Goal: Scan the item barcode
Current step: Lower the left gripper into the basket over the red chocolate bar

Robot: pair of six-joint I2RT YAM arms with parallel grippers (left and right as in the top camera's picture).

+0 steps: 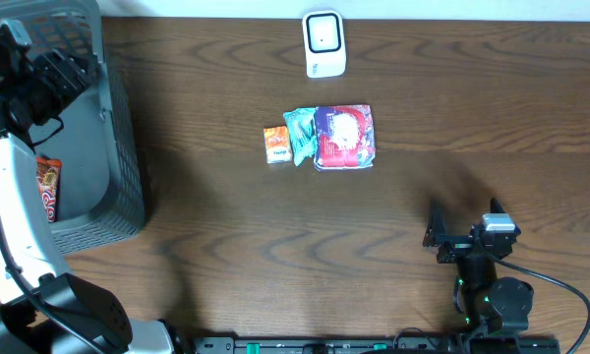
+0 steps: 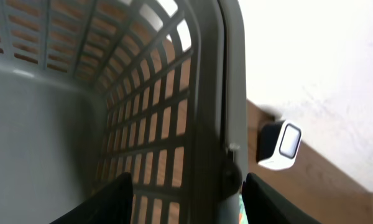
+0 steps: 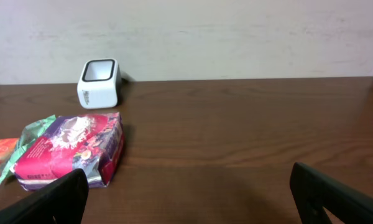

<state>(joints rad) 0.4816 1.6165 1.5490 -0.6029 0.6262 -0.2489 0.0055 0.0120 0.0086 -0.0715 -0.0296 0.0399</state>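
Three items lie together at mid-table: a small orange pack (image 1: 276, 145), a green packet (image 1: 300, 131) and a red-and-purple bag (image 1: 345, 137) (image 3: 71, 149). The white barcode scanner (image 1: 324, 44) (image 3: 99, 82) (image 2: 280, 146) stands behind them at the far edge. My left gripper (image 1: 69, 74) (image 2: 188, 180) hovers above the grey basket (image 1: 123, 167) (image 2: 205, 93), open and holding nothing, facing the basket's slotted wall. My right gripper (image 1: 464, 221) (image 3: 189, 177) hovers near the front right, wide open and empty, pointing toward the items.
A red-orange packet (image 1: 47, 187) lies on the basket floor beneath the left arm. A pale wall runs behind the scanner. Bare dark wood stretches between the right gripper and the items.
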